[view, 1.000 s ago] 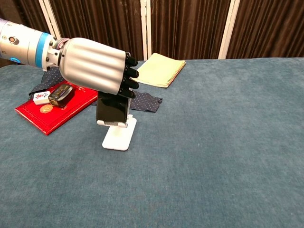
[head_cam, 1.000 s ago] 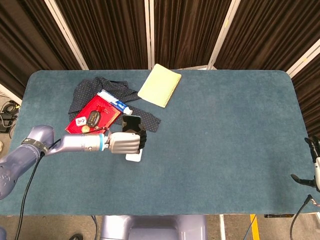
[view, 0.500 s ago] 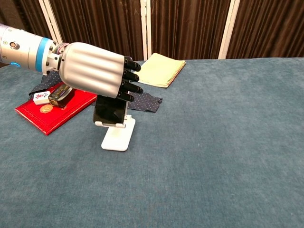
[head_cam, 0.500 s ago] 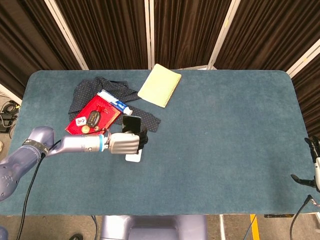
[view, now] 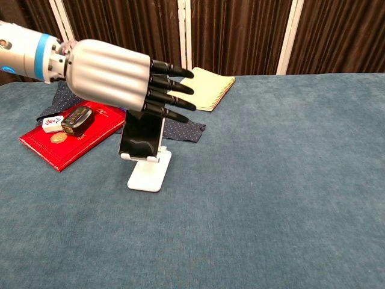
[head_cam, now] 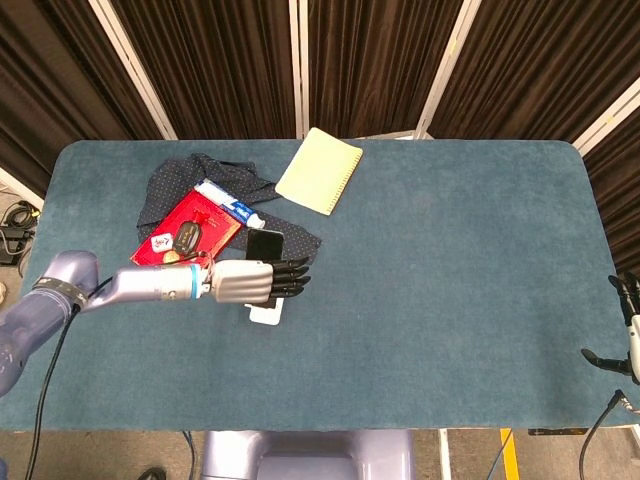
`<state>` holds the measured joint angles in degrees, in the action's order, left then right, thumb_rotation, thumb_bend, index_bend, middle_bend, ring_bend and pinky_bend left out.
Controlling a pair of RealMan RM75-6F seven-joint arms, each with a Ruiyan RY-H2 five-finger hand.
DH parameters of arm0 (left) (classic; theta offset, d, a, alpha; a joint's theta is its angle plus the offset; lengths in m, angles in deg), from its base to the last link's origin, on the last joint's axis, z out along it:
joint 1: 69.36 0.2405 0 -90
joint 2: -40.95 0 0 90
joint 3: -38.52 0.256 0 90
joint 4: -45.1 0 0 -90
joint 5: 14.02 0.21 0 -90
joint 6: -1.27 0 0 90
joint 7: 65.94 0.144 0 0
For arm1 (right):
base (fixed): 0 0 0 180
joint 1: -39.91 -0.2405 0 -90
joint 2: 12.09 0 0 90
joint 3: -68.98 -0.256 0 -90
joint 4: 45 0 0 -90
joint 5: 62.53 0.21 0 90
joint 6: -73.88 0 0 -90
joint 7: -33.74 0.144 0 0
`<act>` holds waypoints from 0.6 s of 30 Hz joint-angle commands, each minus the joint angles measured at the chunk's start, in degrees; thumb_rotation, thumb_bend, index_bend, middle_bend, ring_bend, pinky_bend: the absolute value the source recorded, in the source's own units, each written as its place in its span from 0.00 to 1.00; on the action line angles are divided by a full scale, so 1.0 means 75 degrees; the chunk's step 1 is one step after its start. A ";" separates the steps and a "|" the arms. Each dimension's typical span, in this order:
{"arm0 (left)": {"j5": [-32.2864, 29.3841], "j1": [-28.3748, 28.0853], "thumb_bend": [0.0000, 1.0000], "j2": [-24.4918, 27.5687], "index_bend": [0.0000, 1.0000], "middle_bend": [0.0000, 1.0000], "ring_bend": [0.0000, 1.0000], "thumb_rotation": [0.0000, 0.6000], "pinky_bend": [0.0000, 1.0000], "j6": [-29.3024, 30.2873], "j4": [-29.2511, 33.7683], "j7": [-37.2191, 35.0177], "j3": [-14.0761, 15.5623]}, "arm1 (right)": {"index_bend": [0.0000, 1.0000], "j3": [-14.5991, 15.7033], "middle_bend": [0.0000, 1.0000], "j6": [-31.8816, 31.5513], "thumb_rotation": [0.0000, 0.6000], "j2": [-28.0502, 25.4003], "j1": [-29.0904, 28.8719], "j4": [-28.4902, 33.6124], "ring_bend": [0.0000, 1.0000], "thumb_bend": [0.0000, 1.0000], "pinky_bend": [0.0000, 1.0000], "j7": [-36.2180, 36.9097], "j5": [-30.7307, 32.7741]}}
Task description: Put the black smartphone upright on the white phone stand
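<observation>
On the blue table (view: 289,180), a red book (view: 66,141) lies at the far left. The left hand (view: 111,78) hovers with its black fingers (view: 171,90) stretched out straight and spread, holding nothing. The black phone (view: 141,136) stands upright on the white stand (view: 146,174), just under those fingers at about one o'clock from the palm; whether they touch its top edge cannot be told. A yellow notebook (view: 204,88) lies at one o'clock. Far right in the head view, the right hand (head_cam: 625,330) barely shows, its state unclear.
</observation>
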<state>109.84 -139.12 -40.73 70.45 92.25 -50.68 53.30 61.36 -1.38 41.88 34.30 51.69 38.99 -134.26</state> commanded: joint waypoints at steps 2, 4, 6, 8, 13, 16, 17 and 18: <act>-0.0322 0.0237 0.00 0.0259 0.00 0.00 0.00 1.00 0.00 0.0426 0.0149 -0.0093 -0.0229 | 0.00 0.0012 0.00 -0.0035 1.00 -0.0024 0.0012 0.0047 0.00 0.00 0.00 0.0016 -0.0055; -0.0739 0.0506 0.00 0.0359 0.00 0.00 0.00 1.00 0.00 0.0741 0.0294 -0.0202 -0.0510 | 0.00 0.0020 0.00 -0.0063 1.00 -0.0041 0.0022 0.0079 0.00 0.00 0.00 0.0028 -0.0101; -0.1380 0.0949 0.00 0.0392 0.00 0.00 0.00 1.00 0.00 0.1214 0.0504 -0.0357 -0.0939 | 0.00 0.0034 0.00 -0.0096 1.00 -0.0062 0.0036 0.0114 0.00 0.00 0.00 0.0056 -0.0162; -0.2030 0.1383 0.00 0.0372 0.00 0.00 0.00 1.00 0.00 0.1594 0.0746 -0.0542 -0.1343 | 0.00 0.0048 0.00 -0.0122 1.00 -0.0076 0.0050 0.0131 0.00 0.00 0.00 0.0082 -0.0210; -0.3529 0.2454 0.00 0.0621 0.00 0.00 0.00 1.00 0.00 0.1856 0.1863 -0.0675 -0.1918 | 0.00 0.0087 0.00 -0.0172 1.00 -0.0108 0.0071 0.0188 0.00 0.00 0.00 0.0124 -0.0344; -0.5048 0.3802 0.00 0.1008 0.00 0.00 0.00 1.00 0.00 0.1856 0.3567 -0.0941 -0.1892 | 0.00 0.0133 0.00 -0.0226 1.00 -0.0133 0.0077 0.0278 0.00 0.00 0.00 0.0106 -0.0514; -0.5204 0.4020 0.00 0.1111 0.00 0.00 0.00 1.00 0.00 0.1942 0.3963 -0.0818 -0.1878 | 0.00 0.0141 0.00 -0.0239 1.00 -0.0142 0.0080 0.0302 0.00 0.00 0.00 0.0097 -0.0538; -0.5369 0.4210 0.00 0.1191 0.00 0.00 0.00 1.00 0.00 0.1977 0.4291 -0.0737 -0.1865 | 0.00 0.0145 0.00 -0.0248 1.00 -0.0148 0.0081 0.0322 0.00 0.00 0.00 0.0089 -0.0554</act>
<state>78.99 -117.25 -35.22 83.35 112.40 -55.56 40.48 62.36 -3.12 40.85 34.89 53.95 39.75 -138.27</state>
